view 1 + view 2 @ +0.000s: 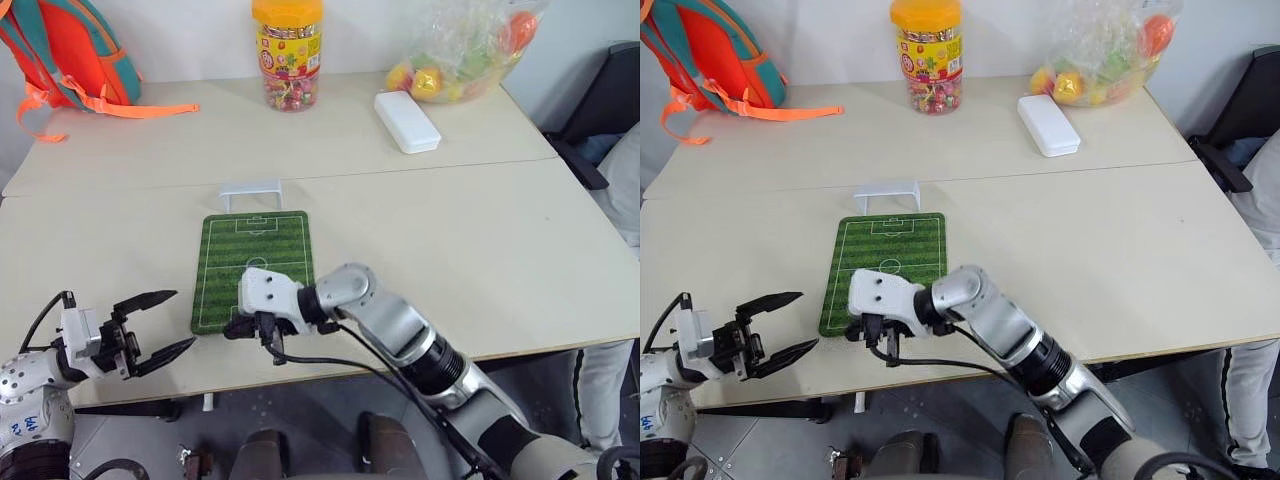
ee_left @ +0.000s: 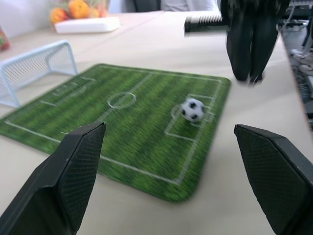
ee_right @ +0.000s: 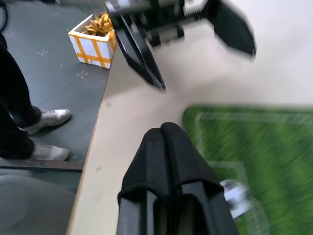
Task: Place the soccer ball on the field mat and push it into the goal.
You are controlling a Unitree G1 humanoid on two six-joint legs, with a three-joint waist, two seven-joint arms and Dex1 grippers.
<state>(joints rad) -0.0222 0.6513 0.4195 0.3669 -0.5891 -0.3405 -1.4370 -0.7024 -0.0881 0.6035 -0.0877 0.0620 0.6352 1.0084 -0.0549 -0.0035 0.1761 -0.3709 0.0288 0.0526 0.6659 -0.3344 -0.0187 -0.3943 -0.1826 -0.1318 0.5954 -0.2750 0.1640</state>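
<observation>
The green field mat [image 1: 258,255] lies flat near the table's front edge, with the small white goal [image 1: 250,191] standing just past its far end. The tiny black-and-white soccer ball [image 2: 193,109] rests on the mat in the penalty box at the near end, touching neither gripper. My right gripper [image 1: 231,330] hovers over the mat's near left corner, pointing left, its fingers [image 3: 164,142] pressed shut with nothing between them. The ball [image 3: 237,197] lies just beside and below it. My left gripper [image 1: 184,318] hangs open left of the mat, facing it across the table edge.
At the back of the table stand a candy jar [image 1: 288,55], a white oblong box [image 1: 407,121], a clear bag of fruit [image 1: 462,50] and an orange backpack [image 1: 60,50]. A person sits at the right edge [image 1: 628,190]. A box of bananas [image 3: 95,41] stands on the floor.
</observation>
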